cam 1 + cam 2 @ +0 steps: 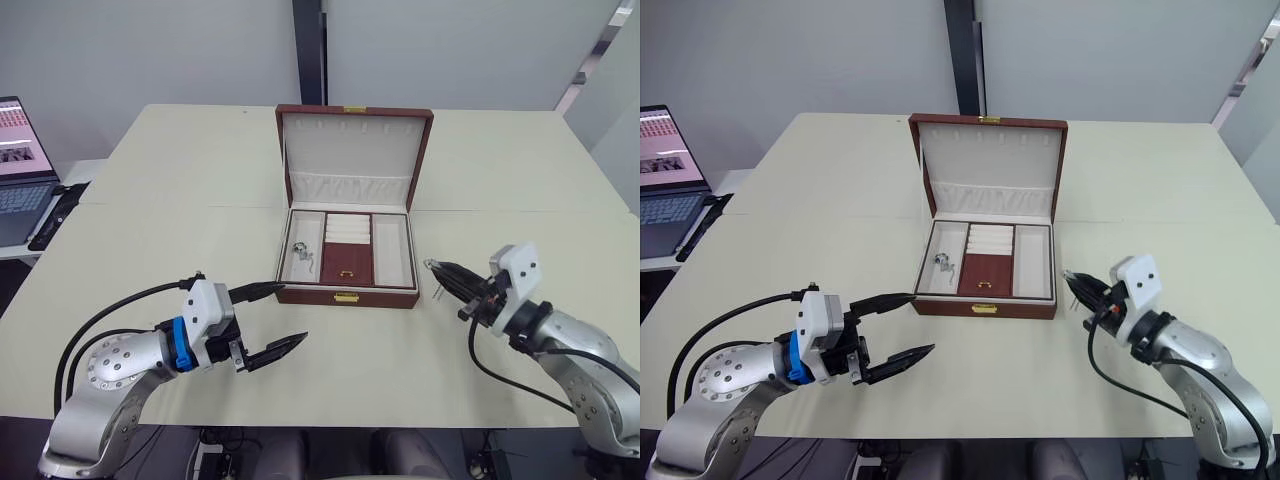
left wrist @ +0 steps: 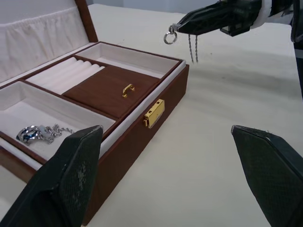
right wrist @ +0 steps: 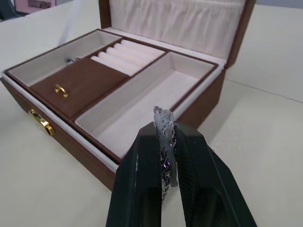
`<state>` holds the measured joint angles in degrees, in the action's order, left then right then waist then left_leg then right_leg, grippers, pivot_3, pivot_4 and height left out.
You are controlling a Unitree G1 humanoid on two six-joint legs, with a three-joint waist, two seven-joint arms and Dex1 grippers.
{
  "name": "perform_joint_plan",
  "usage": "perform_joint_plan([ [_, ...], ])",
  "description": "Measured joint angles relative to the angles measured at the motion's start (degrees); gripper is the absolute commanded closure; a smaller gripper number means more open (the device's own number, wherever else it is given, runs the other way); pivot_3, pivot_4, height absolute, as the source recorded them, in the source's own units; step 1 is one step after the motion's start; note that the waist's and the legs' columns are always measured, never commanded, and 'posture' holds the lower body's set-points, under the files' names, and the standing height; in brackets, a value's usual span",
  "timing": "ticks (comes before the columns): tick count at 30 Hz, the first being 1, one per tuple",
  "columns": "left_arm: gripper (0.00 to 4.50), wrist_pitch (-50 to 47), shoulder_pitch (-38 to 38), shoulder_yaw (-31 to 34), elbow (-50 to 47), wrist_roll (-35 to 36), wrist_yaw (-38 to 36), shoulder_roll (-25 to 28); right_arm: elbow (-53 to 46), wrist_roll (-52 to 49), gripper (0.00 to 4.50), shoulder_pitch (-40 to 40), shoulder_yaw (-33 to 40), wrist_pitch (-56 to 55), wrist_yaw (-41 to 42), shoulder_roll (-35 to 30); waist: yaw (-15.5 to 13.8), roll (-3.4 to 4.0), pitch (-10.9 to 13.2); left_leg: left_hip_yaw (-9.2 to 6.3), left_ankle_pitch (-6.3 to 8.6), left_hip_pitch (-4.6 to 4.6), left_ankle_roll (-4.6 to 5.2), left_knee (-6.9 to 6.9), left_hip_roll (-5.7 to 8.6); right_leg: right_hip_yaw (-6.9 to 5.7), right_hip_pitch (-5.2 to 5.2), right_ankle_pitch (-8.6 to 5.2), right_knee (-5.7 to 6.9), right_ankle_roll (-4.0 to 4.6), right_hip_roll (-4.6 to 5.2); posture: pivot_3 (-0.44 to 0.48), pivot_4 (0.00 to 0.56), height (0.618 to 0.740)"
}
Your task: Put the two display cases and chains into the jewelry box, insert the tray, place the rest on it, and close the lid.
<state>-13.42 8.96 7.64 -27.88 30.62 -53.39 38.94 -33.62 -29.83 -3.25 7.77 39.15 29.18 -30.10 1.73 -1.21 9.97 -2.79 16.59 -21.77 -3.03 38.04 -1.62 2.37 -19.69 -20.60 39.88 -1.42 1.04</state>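
The room is bright, with soft, even light that seems to come from above. The pale table (image 1: 200,180) looks evenly lit, with no harsh glare. Shadows are faint: a thin dark one sits under the front of the jewelry box (image 1: 347,296). The laptop (image 1: 20,160) screen glows at the edge. In the left wrist view, the close black fingers (image 2: 71,175) look big and a bit blurry, while the gold clasp (image 2: 154,113) shines. In the right wrist view, the chain (image 3: 164,142) sparkles, and the far lid (image 3: 180,19) looks soft.
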Motion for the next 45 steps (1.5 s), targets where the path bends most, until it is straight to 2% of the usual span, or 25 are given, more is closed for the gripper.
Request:
perform_joint_plan([
  [9,0.00,-1.5,6.8,4.3,-5.3,0.9,6.5,-2.3,3.3,-1.2,4.30,-13.2,-4.4,6.3,-2.2,1.7,0.0,0.01,0.0,-0.01,0.00,-0.03,0.00,-0.01,0.02,-0.01,-0.03,0.00,-0.01,0.00,0.01,0.000,0.150,0.740],
  [16,0.00,-5.9,6.9,6.0,-10.4,3.2,12.1,-3.2,7.8,-0.4,4.30,-18.5,-8.3,6.9,-3.0,4.4,0.0,0.01,0.0,-0.02,0.00,-0.07,0.00,-0.01,0.01,-0.01,-0.08,0.00,-0.01,0.00,0.01,0.000,0.150,0.740],
  [25,0.00,-8.8,6.9,6.6,-12.8,4.6,15.4,-3.2,11.8,1.8,4.30,-18.9,-10.8,5.2,-3.0,6.5,0.1,0.03,0.0,0.00,0.00,-0.08,0.00,-0.01,0.00,0.00,-0.13,0.00,0.00,0.00,0.00,0.000,0.150,0.740],
  [45,0.00,-4.8,9.3,6.7,-10.2,2.7,12.9,-4.1,14.3,2.2,4.30,-17.4,-9.7,3.7,-3.5,6.9,0.1,0.03,0.0,0.03,0.00,-0.14,0.00,-0.02,0.00,0.02,-0.22,0.00,0.00,0.00,0.00,0.000,0.150,0.740],
])
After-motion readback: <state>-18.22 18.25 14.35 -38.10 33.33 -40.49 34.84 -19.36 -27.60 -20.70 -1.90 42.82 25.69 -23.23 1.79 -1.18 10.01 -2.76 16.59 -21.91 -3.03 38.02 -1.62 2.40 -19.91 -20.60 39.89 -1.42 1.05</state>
